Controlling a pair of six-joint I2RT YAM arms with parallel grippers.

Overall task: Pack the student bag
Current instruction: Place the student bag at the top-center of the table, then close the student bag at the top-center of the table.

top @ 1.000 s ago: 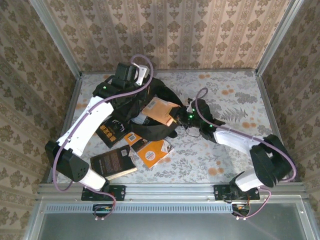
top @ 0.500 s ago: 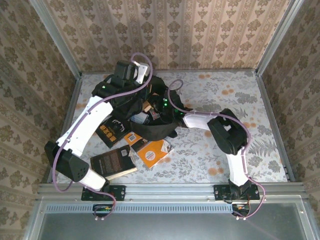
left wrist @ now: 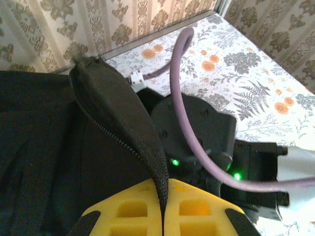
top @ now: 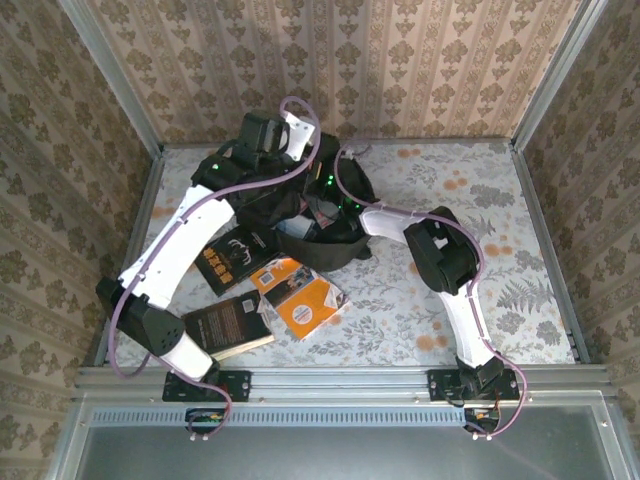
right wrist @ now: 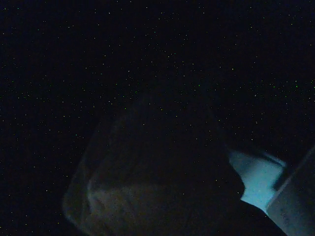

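Your student bag lies at the far left-centre of the table, long axis roughly left to right, mouth gaping upward. Your left gripper is pinched tight on its zipper edge. Your right gripper is sunk in the dark mouth, so you cannot tell how wide it stands. The tabletop is floral, with patterned wallpaper around. Just near-left lie a lettered black book, a plain black book and an orange book
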